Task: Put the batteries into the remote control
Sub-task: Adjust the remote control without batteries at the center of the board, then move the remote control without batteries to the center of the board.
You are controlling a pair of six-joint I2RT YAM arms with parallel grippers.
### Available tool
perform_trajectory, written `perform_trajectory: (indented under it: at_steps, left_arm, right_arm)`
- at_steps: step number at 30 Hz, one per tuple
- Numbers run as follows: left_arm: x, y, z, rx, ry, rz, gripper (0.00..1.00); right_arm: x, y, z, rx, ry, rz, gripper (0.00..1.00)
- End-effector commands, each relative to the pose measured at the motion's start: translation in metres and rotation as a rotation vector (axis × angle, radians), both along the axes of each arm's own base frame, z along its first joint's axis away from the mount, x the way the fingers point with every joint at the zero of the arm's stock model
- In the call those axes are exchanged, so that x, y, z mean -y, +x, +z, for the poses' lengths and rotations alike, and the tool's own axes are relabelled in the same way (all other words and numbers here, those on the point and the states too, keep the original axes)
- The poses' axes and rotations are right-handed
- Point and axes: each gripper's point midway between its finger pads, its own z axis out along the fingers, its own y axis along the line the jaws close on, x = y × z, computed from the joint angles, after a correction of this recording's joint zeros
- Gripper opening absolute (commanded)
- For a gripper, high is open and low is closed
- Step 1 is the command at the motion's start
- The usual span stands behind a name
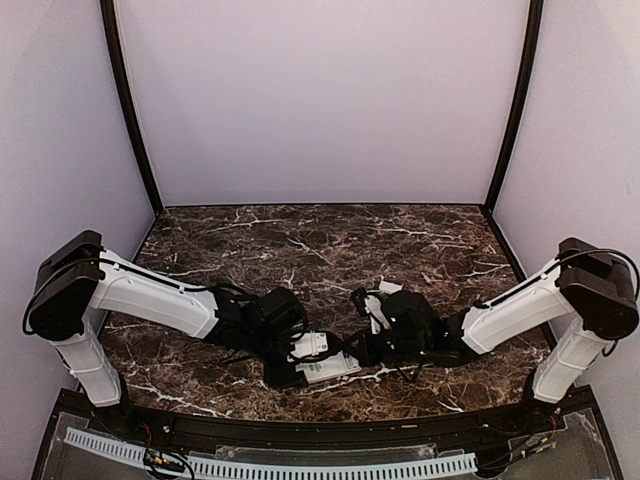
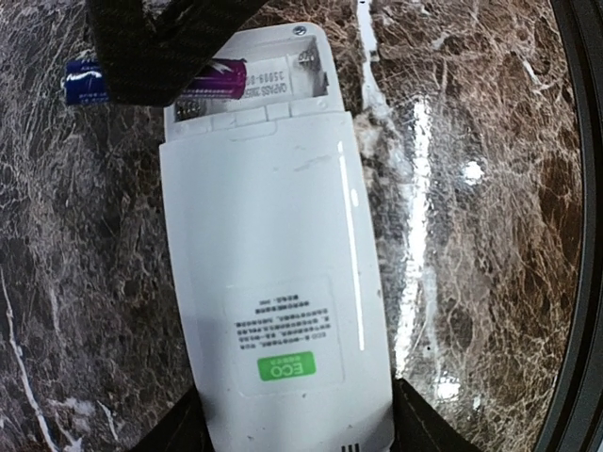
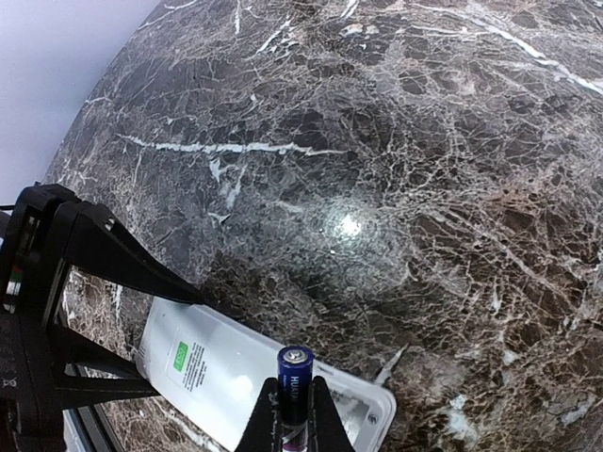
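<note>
1. the remote control point(image 2: 273, 282) lies back-up on the dark marble tabletop point(image 1: 300, 240), near its front edge and between the two arms.
2. a green eco label point(image 2: 285, 367) sits on the remote's back near the end closest to the left wrist. the open battery compartment point(image 2: 311, 71) is at the far end.
3. the left gripper point(image 2: 292, 424) straddles the label end of the remote, with one dark finger point(image 2: 179, 428) tight beside each long edge. the jaws are spread about as wide as the remote. from here i cannot tell whether they press on it or only flank it.
4. the right gripper point(image 3: 295, 405) is clamped on a blue and purple battery point(image 2: 221, 77), with its jaws nearly together on the battery's slim body.
5. in the left wrist view the battery lies crosswise over the open compartment. its purple end is over the compartment and its blue end pokes out past the remote's left edge.
6. in the right wrist view the battery's blue end with its metal cap sticks out beyond the fingertips, just above the white rim of the compartment.
7. from overhead, both grippers meet over the remote, the left from one side and the right from the other.
</note>
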Motion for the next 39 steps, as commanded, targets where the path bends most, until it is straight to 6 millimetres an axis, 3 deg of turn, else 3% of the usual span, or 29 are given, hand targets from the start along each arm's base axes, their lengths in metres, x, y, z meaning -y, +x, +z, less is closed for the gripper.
perform_trajectory:
  at_steps: [1, 4, 8, 12, 18, 21, 28, 39]
  left_arm:
    - [-0.006, -0.007, -0.010, 0.000, 0.040, -0.018, 0.54]
    - [-0.006, -0.004, -0.011, 0.009, 0.045, -0.005, 0.46]
    - [-0.005, -0.006, -0.013, -0.006, 0.048, -0.002, 0.42]
    - [-0.004, -0.005, -0.015, -0.004, 0.052, 0.012, 0.34]
    - [-0.004, 0.006, -0.015, 0.050, 0.059, 0.060, 0.14]
    - [-0.010, 0.027, -0.016, 0.138, 0.090, 0.144, 0.01]
    - [-0.015, 0.047, -0.017, 0.179, 0.105, 0.316, 0.00]
    - [-0.018, 0.027, -0.035, 0.028, 0.160, 0.351, 0.00]
  right_arm:
    - [0.002, 0.008, 0.001, 0.070, 0.003, -0.022, 0.00]
    - [0.000, 0.008, 0.007, 0.102, 0.014, -0.002, 0.00]
    - [-0.004, 0.004, 0.009, 0.084, 0.008, 0.024, 0.00]
    - [0.003, 0.000, 0.016, 0.064, 0.020, 0.003, 0.00]
    - [0.025, 0.004, 0.022, 0.115, -0.002, -0.061, 0.00]
    - [0.024, 0.007, 0.025, 0.166, -0.010, -0.043, 0.00]
    - [0.015, 0.014, 0.039, 0.284, -0.007, 0.041, 0.00]
    - [0.010, 0.043, 0.034, 0.305, -0.051, 0.158, 0.00]
